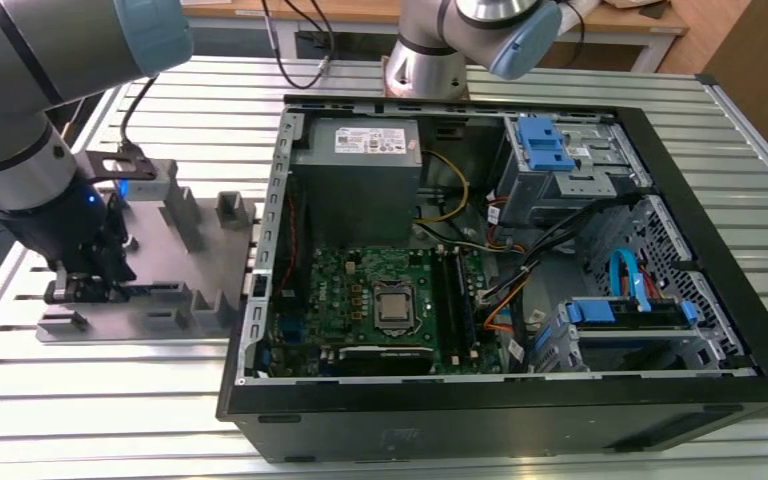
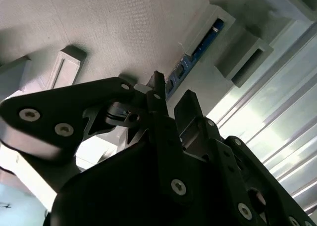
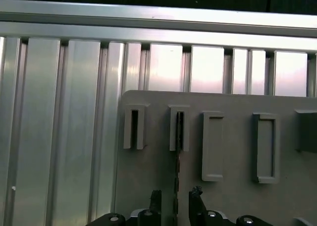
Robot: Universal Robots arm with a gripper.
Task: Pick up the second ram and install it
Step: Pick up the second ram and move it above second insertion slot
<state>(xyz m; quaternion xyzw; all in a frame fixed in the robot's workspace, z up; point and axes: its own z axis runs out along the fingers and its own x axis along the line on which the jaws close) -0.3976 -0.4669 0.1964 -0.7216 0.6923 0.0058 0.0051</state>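
Well, the black gripper (image 3: 176, 196) hangs open, fingers (image 3: 156, 201) flanking the thin blue ram stick (image 3: 177, 169) standing on edge in a slotted grey holder plate (image 3: 143, 176), gripping nothing.

Ribbed aluminium desk (image 1: 91, 410) is carrying two items. A grey slotted fixture plate (image 1: 171, 272) is lying toward the exterior view's left. An open black computer case (image 1: 491, 412) is lying just beside it, toward the right.
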